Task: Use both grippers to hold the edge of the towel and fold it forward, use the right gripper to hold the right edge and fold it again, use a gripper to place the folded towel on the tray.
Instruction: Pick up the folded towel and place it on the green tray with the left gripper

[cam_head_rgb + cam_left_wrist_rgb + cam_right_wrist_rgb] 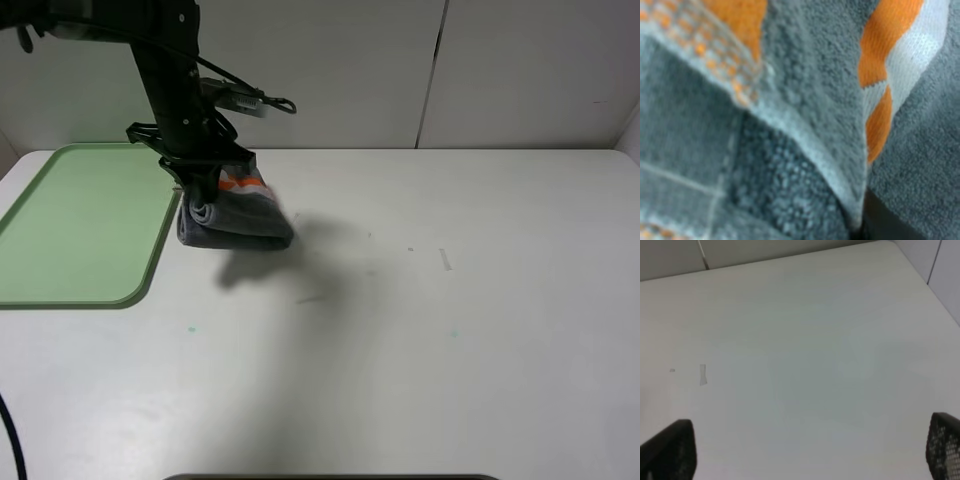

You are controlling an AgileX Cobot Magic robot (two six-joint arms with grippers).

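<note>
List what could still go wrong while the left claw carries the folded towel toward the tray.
1. The left claw pinches only the top of the towel; the bundle sags below and could slip free or unfold.
2. The hanging towel is beside the tray, just right of its rim, so its lower fold might catch that rim or land half off.

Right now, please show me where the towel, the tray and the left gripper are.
towel [240, 222]: exterior high view, grey folded side.
tray [80, 225]: exterior high view, bare green floor.
left gripper [203, 180]: exterior high view, jaws pinching the towel.
</note>
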